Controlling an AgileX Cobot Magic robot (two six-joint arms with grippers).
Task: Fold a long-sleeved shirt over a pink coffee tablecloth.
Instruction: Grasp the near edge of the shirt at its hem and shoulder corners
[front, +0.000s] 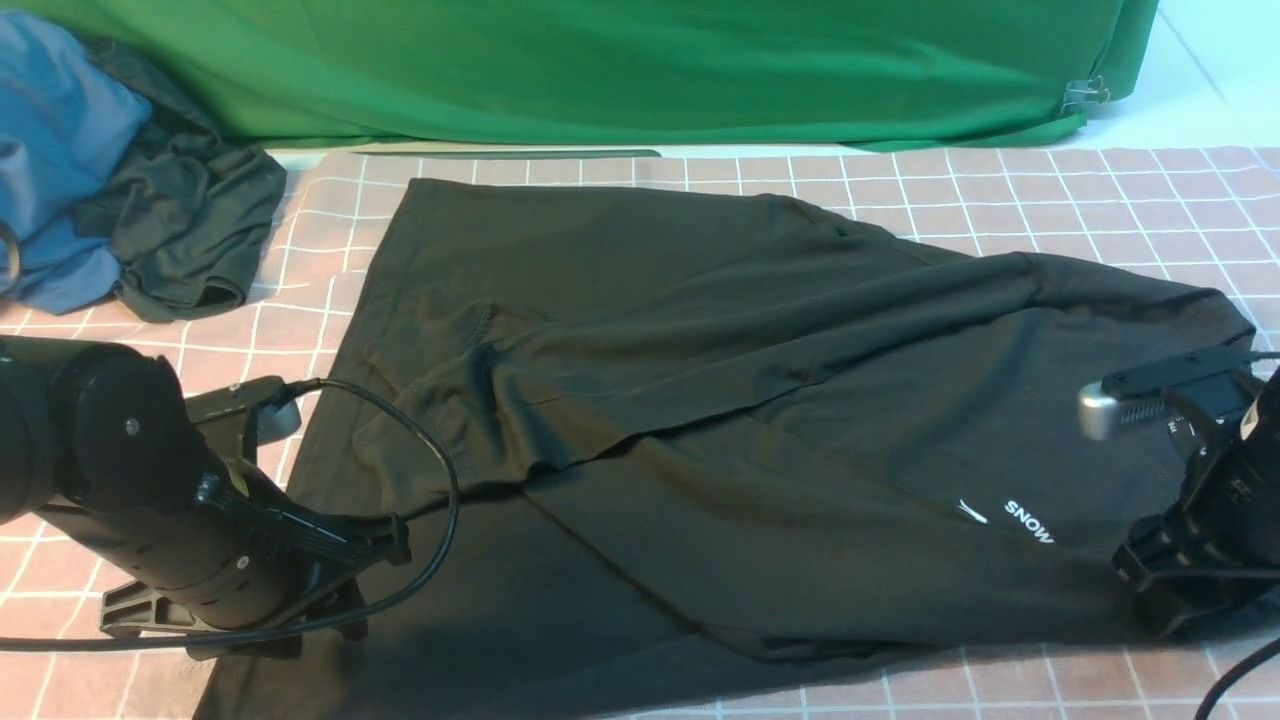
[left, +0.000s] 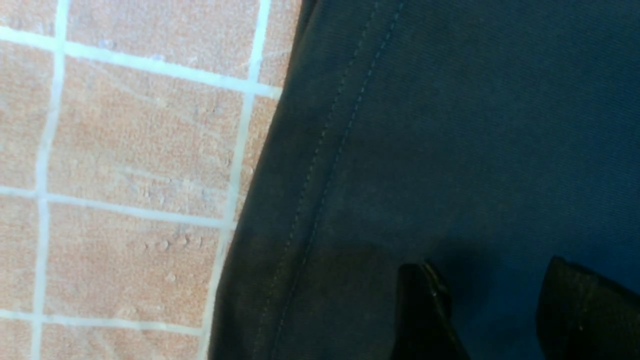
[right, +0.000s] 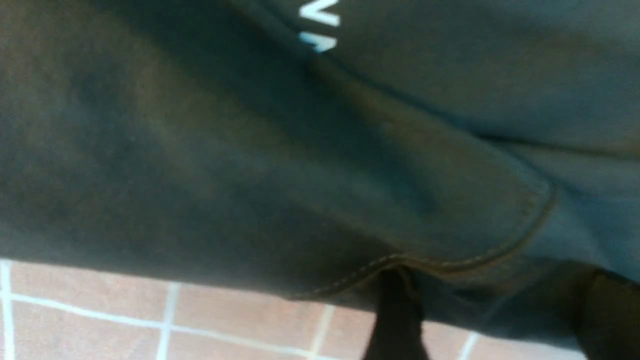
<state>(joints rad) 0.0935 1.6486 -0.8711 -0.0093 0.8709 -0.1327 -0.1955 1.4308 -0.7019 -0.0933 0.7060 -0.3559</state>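
On the pink coffee tablecloth (front: 1000, 190), found the long-sleeved shirt (front: 700, 330) lying partly folded. Held left arm (front: 150, 480) and right arm (front: 1235, 490) low: left gripper (left: 490, 272) over the shirt's left hem, jaws parted, gripping nothing; right gripper (right: 495, 280) at its right edge, jaws apart, one finger (right: 395, 320) touching the stitched hem.

under the left pincer (left: 487, 265), the black long-sleeved cloth shirt (left: 425, 125) is matt, finely ribbed; the pink gridded tablecloth (left: 140, 140) beside looks grainy.
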